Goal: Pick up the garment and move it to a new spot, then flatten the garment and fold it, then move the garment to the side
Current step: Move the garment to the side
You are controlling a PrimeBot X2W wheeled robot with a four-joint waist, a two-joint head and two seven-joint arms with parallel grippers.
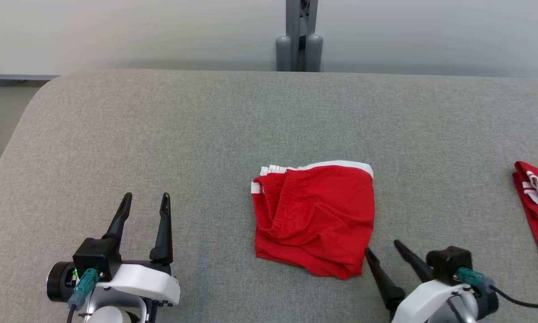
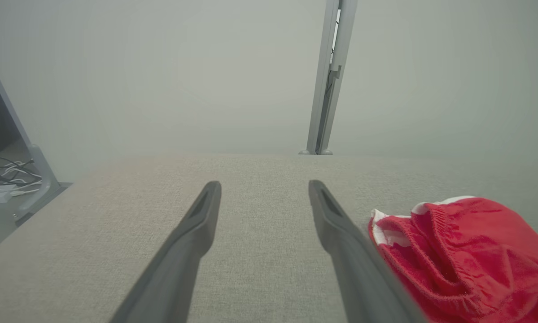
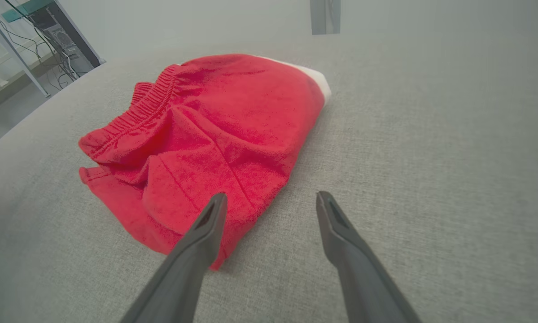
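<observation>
red folded shorts with a white hem (image 1: 316,217) lie rumpled at the centre of the grey fabric-covered table (image 1: 183,130). right gripper (image 1: 382,246), lower right of the head view, is spread wide, one fingertip just beside the shorts' lower right corner. left gripper (image 1: 146,196), lower left, gapes wide too, well apart from them. another red-and-white garment (image 1: 535,211) lies at the right edge.

Spread gripper (image 3: 271,195), perhaps against red garment (image 3: 215,121)

A red knitted-cloth garment (image 1: 316,217), matt and slightly fuzzy, with a ribbed elastic waistband, lies on a desk (image 1: 206,134) covered in coarse, matt grey woven fabric. The left gripper (image 1: 146,196) and right gripper (image 1: 382,246) have smooth matt dark plastic fingers
</observation>
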